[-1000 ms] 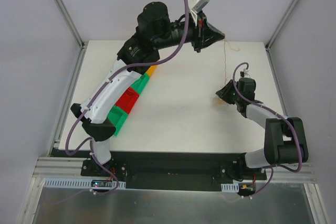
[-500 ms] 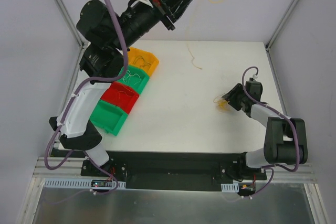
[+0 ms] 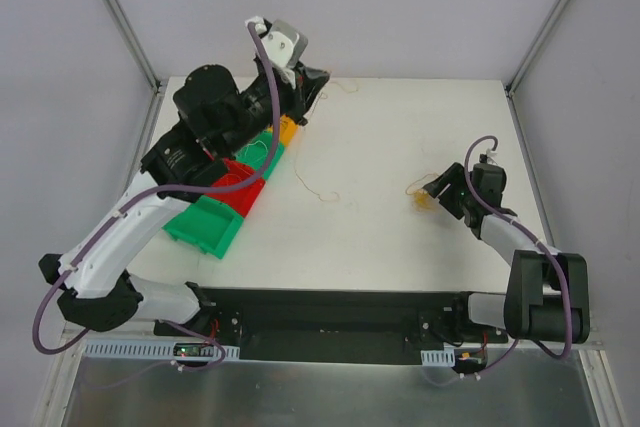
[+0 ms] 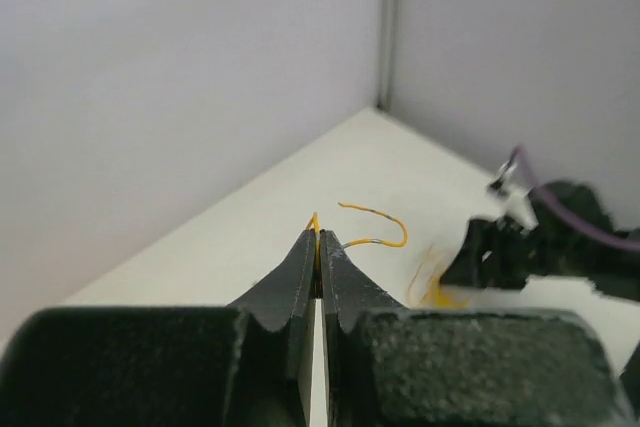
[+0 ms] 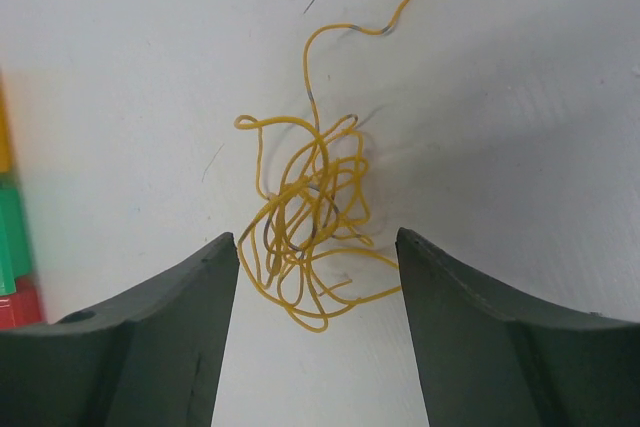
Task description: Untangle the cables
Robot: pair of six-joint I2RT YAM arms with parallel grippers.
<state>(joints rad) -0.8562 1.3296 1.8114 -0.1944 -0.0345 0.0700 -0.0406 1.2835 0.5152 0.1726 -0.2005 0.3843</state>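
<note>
One thin yellow strand [image 4: 372, 215] is being gripped in the clenched left jaws, near the bins [image 3: 215, 222] — apparently being carried off for sorting. The other cables [image 5: 305, 222] are lying knotted in a clump on the desk [image 3: 380, 237], being straddled by the released right jaws — much is judged as remaining.

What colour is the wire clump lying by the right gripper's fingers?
Orange-yellow. The wire clump shows best in the right wrist view.

Four bins [image 3: 213, 232], one cable clump [image 3: 425, 201], one separate cable [image 3: 318, 190].
</note>
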